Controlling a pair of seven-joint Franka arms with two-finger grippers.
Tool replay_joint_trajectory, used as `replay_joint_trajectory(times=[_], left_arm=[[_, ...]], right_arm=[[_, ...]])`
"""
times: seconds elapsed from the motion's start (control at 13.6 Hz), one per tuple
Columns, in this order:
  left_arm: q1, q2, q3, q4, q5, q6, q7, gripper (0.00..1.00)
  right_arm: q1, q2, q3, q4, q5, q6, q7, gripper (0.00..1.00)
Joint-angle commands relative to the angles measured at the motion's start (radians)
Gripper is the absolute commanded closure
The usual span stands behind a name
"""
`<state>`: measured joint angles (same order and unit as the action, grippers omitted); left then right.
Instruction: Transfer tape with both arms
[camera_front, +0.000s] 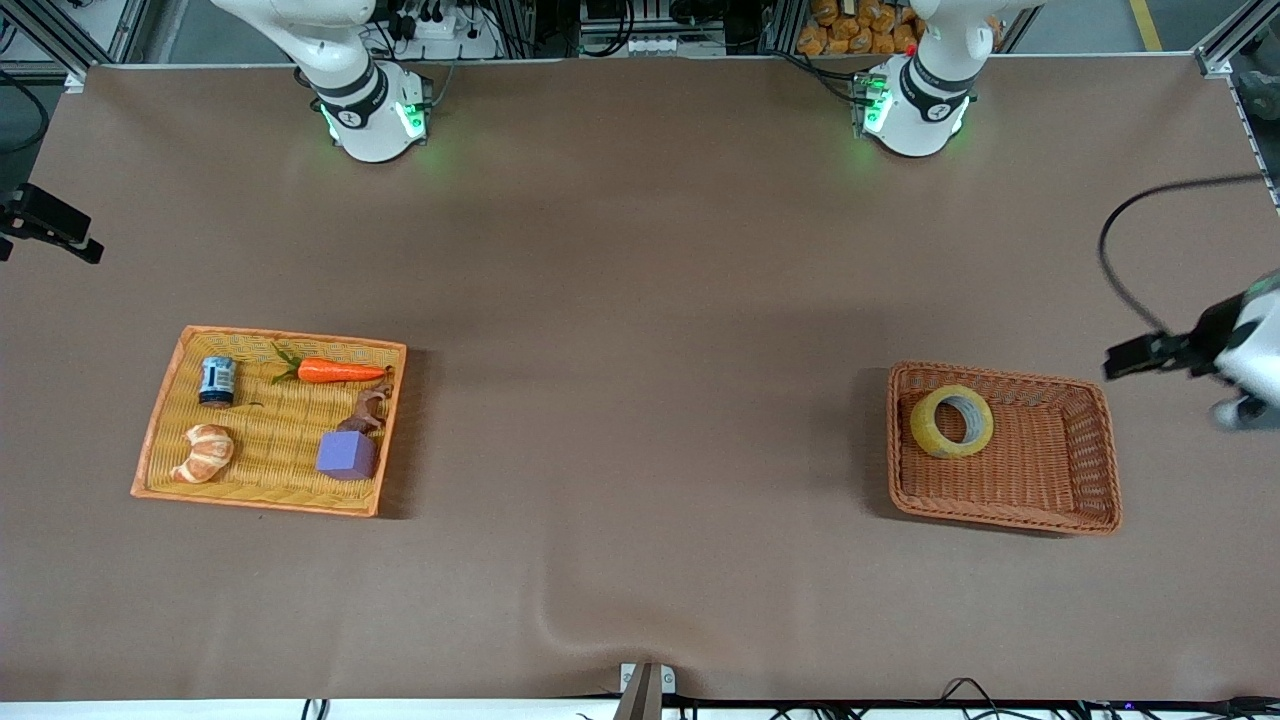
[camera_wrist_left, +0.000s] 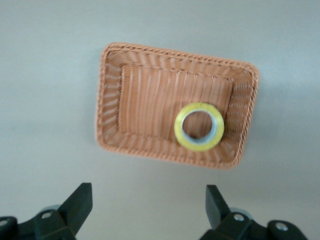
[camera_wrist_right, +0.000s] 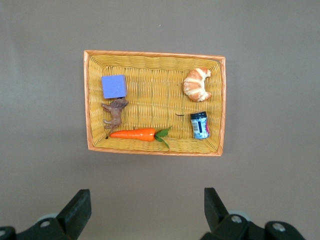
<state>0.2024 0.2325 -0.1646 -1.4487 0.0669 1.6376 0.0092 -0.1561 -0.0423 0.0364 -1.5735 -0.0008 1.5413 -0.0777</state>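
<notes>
Left gripper hangs high over the table at the left arm's end, just off the brown basket, fingers spread wide apart and empty. Right gripper is up over the table near the yellow tray, fingers likewise spread wide, holding nothing — in the front view only a dark part shows at the frame edge.

The tape lies in the brown basket, in the corner toward the middle of the table and farther from the front camera. In the front view it looks flat on the basket floor; the left wrist view shows its open core facing up.

The yellow tray holds a carrot, a small can, a croissant, a purple cube and a brown toy animal. Nothing of the transfer looks begun.

Risks, as judged from here:
- Tape sits close to two basket walls — a finger coming down on the wall side could catch the wicker rim, drag the basket, or tip it.
- A straight-down pinch across the ring may push it away instead of closing on it.
- A grip on one side of the ring lets the roll swing, making the handover to the right gripper uncertain.
- The two arms start well apart; meeting mid-table with little free ring left to grab risks finger contact or a drop.
</notes>
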Motion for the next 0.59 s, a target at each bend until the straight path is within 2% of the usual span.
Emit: replay_joint_trajectory(times=[0.0,0.22,0.37,0.44,0.52], left_arm=[[0.006,-0.102,-0.012,-0.001,0.007,-0.064,0.017,0.00],[0.005,-0.171,-0.016,-0.010,0.002,-0.125,0.020,0.00],[-0.011,-0.203,-0.007,-0.024,-0.050,-0.145,0.014,0.00],[-0.036,-0.212,0.009,-0.041,-0.055,-0.145,0.015,0.00],[-0.094,-0.229,0.069,-0.050,-0.056,-0.145,0.015,0.00]], right_arm=[[-0.011,0.005,0.008,0.017,0.016,-0.013,-0.011,0.00],[-0.011,0.005,0.008,0.017,0.016,-0.013,-0.011,0.00],[-0.011,0.005,0.008,0.017,0.016,-0.013,-0.011,0.00],[-0.011,0.005,0.008,0.017,0.016,-0.013,-0.011,0.00],[-0.011,0.005,0.008,0.017,0.016,-0.013,-0.013,0.00]])
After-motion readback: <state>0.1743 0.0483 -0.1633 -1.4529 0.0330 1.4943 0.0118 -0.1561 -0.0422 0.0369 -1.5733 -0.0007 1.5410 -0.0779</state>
